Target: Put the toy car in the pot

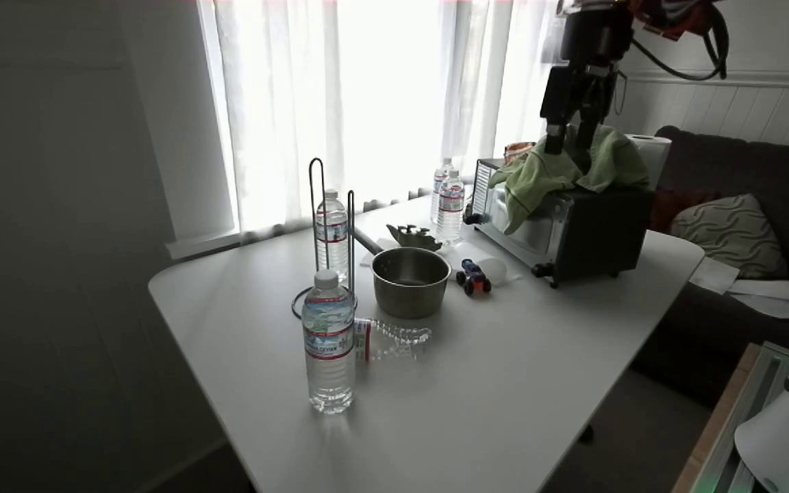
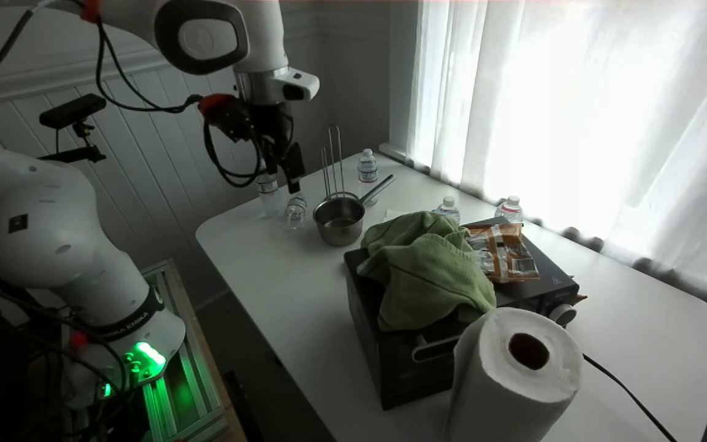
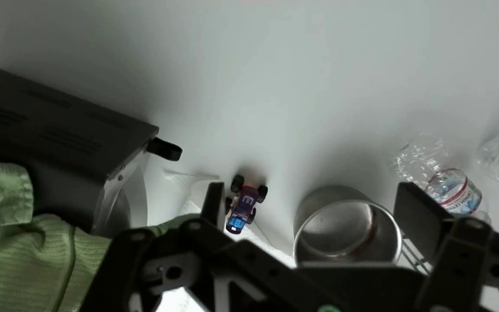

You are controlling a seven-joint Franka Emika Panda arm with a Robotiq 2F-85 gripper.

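End effector (image 3: 313,206), parted wide with nothing gripped, is held above the tabletop (image 1: 504,383). On it, the toy car (image 1: 474,277) is flanked by the pot (image 1: 409,296) and the toaster oven (image 1: 600,236), touching neither; bare room is offered toward the long edge.

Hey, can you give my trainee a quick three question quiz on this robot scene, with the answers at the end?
1. What colour is the cloth draped over the dark appliance?
2. True or false: the toy car is outside the pot.
3. In the wrist view, the gripper is: A, shut on the toy car; B, open; C, shut on the pot.

Key: 1. Green. 2. True. 3. B.
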